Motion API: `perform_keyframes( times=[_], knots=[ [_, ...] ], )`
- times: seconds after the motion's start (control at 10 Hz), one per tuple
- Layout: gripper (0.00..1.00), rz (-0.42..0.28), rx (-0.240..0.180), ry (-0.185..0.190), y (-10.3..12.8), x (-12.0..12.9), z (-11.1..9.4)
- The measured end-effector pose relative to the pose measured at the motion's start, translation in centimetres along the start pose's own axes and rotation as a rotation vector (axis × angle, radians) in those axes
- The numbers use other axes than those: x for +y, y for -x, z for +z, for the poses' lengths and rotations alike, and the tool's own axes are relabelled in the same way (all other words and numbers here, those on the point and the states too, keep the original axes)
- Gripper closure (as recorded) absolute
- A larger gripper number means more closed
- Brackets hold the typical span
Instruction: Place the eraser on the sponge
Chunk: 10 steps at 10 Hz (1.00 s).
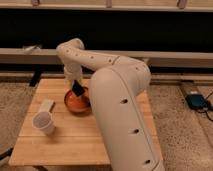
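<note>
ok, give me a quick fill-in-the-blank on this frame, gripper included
1. The gripper hangs over the orange bowl, shut on the black ____.
2. The sponge lies flat on the wooden table with ____ on top of it.
3. In the camera view, the white cup stands to the ____ of the bowl.
Missing words: eraser; nothing; left.

Warm, dim light from above falls on the wooden surface [65, 145] and brightest on my pale arm [120, 95], the wall [150, 30] behind is near black, and everything is soft and blurred, my closed hand [78, 89] above the orange bowl [74, 103] only a dark smudge.
</note>
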Motion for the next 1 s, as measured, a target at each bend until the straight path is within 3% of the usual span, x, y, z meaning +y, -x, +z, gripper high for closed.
perform_keyframes(
  times=[0.4,1.0],
  knots=[
    [1.0,-0.242,-0.018,0.056,3.1,7.8,0.9],
    [1.0,-0.431,0.022,0.117,3.5,11.2,4.8]
  ],
)
